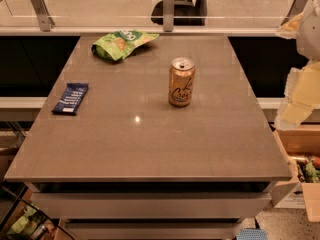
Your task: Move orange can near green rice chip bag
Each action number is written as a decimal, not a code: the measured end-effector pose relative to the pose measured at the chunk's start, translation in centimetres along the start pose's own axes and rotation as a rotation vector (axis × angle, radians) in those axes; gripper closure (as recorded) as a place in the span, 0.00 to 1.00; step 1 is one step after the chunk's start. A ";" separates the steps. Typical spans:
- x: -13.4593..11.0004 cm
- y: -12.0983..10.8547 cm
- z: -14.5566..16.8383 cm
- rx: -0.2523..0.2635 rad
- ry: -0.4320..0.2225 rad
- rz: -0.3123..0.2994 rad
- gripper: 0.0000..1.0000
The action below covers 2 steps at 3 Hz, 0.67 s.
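The tool [296,104] hangs past the right edge of the tabletop [150,149], touching nothing on it; it is fully open. Well to its left, the orange can [181,82] stands upright. Farther left and beyond, the green rice chip bag [121,43] lies by the far edge, well apart from the can.

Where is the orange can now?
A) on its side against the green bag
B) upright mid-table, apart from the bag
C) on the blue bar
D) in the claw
B: the orange can stands upright, well apart from the green rice chip bag near the far edge; the claw hangs beyond the table's right edge.
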<state>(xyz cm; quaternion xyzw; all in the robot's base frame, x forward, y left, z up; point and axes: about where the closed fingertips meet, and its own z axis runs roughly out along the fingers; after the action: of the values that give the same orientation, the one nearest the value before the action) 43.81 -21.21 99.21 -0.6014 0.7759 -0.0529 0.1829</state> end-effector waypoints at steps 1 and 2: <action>0.0 0.0 0.0 0.000 0.000 0.000 0.00; -0.3 -0.3 -0.2 0.029 -0.041 0.034 0.00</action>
<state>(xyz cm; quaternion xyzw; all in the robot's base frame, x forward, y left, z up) 44.09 -21.09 99.58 -0.5864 0.7812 -0.0488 0.2083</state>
